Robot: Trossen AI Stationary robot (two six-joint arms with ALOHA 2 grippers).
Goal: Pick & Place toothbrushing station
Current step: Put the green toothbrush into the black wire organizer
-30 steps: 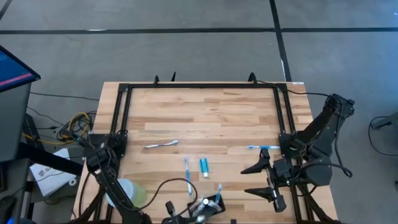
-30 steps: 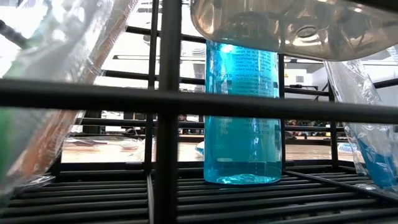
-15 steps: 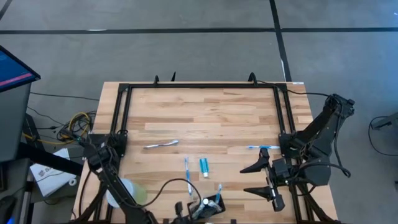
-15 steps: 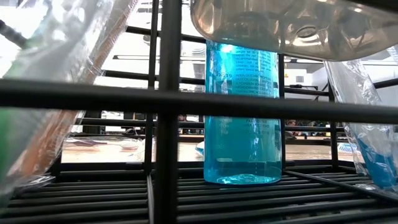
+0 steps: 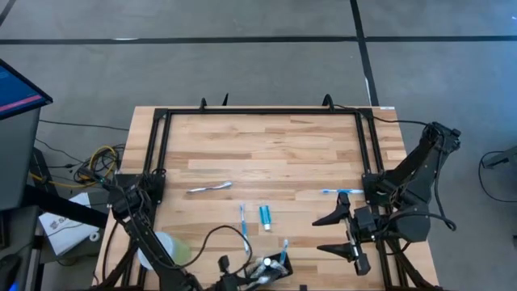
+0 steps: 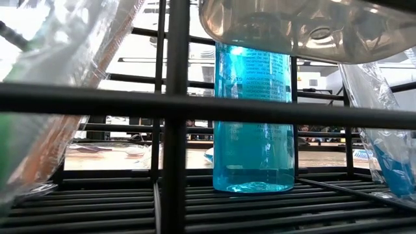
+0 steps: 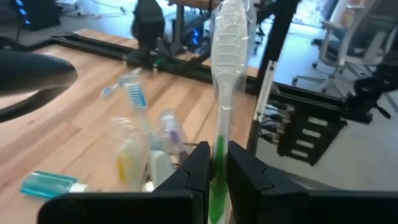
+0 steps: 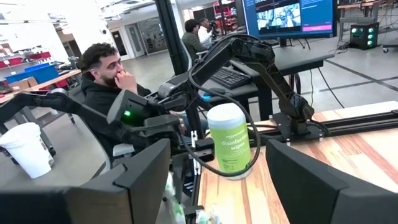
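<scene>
The black holder (image 5: 275,267) with a few brushes standing in it sits at the table's near edge. It also shows in the left wrist view (image 7: 146,158). My left gripper (image 5: 241,272) is just left of it, shut on a wrapped green-and-white toothbrush (image 7: 227,56). A grey-white toothbrush (image 5: 210,188), a blue one (image 5: 242,222), a teal tube (image 5: 264,217) and another blue toothbrush (image 5: 343,191) lie flat on the table. My right gripper (image 5: 346,234) hovers open and empty at the near right. My left gripper pinches the wrapped toothbrush by its green handle (image 7: 217,142) between its two fingers (image 7: 200,167). The white head end sticks out past the fingertips, clear of the table. The fingers lie along the brush.
A green wipes canister with a white lid (image 5: 166,250) stands at the near left beside my left arm. A black frame (image 5: 258,113) runs around the table's edges. The low view is blocked by a wire rack (image 6: 175,110) with a blue bottle (image 6: 253,117). A person (image 8: 106,81) shows beyond the table.
My left gripper has come down a little beside the holder at the near edge, still shut on the toothbrush.
</scene>
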